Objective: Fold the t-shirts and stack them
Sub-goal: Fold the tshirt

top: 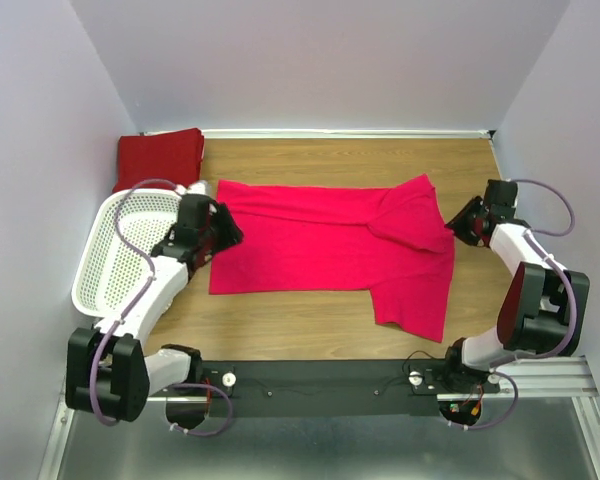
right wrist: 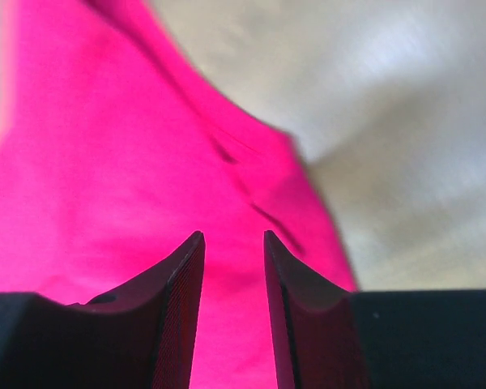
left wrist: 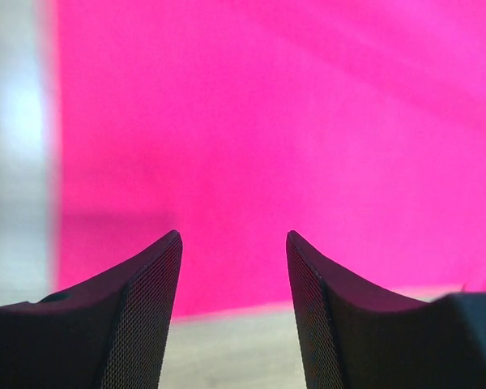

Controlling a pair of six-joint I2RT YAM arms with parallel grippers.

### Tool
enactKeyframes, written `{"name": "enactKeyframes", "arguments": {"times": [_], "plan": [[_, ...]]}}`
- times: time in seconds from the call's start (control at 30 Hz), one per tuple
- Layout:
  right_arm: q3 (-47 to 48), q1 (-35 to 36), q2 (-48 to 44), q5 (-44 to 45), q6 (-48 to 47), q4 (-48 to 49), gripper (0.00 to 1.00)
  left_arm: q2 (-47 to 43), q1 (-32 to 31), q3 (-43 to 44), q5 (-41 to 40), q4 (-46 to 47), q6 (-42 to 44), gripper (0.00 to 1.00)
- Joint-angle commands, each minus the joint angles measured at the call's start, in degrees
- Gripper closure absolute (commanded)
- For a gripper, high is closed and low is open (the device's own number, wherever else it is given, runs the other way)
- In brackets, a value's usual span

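Slippage worth watching on the crimson-pink shirt (top: 330,245), spread across the middle of the worktop (top: 310,335) with one sleeve (top: 415,215) flopped inward and bunched at the right end. Could pinch only the top layer at the left edge, with the left end effector (top: 223,232) parted fairly wide there and gripping nothing; would then drag one layer and leave a skewed fold. Could equally miss on the right, with the right end effector (top: 458,222) parted only narrowly just beside the bunched sleeve, nothing caught in the gap; may crumple that sleeve more instead of flattening it. Might twist the body if lifted unevenly from the two ends. Could brush the white basket (top: 100,270), close beside the left end effector. Lies close to the dark red shirt (top: 160,158), folded at the far left corner. Shows no brand, label or readable writing anywhere.
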Motion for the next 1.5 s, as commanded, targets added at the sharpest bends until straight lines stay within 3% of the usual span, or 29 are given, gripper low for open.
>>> {"name": "enactKeyframes", "arguments": {"times": [0.0,0.13,0.23,0.47,0.73,1.23,1.33,1.47], "plan": [[6.70,-0.01,2.65,-7.73,-3.50,3.88,0.57,1.80,10.24,4.54,-4.23,3.25,0.86,0.34],[13.99,-0.01,8.34,-14.84,-7.97,5.21,0.55,9.45,13.07,8.86,-2.47,7.82,1.04,0.25],[17.95,-0.01,12.22,-16.88,-8.26,5.38,0.55,15.16,13.25,11.58,0.43,11.25,-0.63,0.24],[17.26,-0.01,13.30,-21.54,-8.25,7.40,0.54,28.42,13.25,18.97,-3.15,12.58,-1.86,0.41],[15.41,-0.01,12.94,-23.39,-7.64,9.34,0.54,37.93,13.16,25.56,-7.56,12.14,-4.06,0.49],[14.88,-0.01,14.08,-23.82,-7.90,9.78,0.54,44.18,11.58,29.61,-10.28,9.85,-4.15,0.53],[14.88,-0.01,14.17,-23.83,-7.81,9.78,0.54,44.88,11.23,29.96,-10.72,9.59,-3.97,0.57],[14.97,-0.01,14.17,-23.91,-7.73,9.78,0.54,44.54,11.06,30.22,-11.95,8.80,-3.71,0.71]]}}
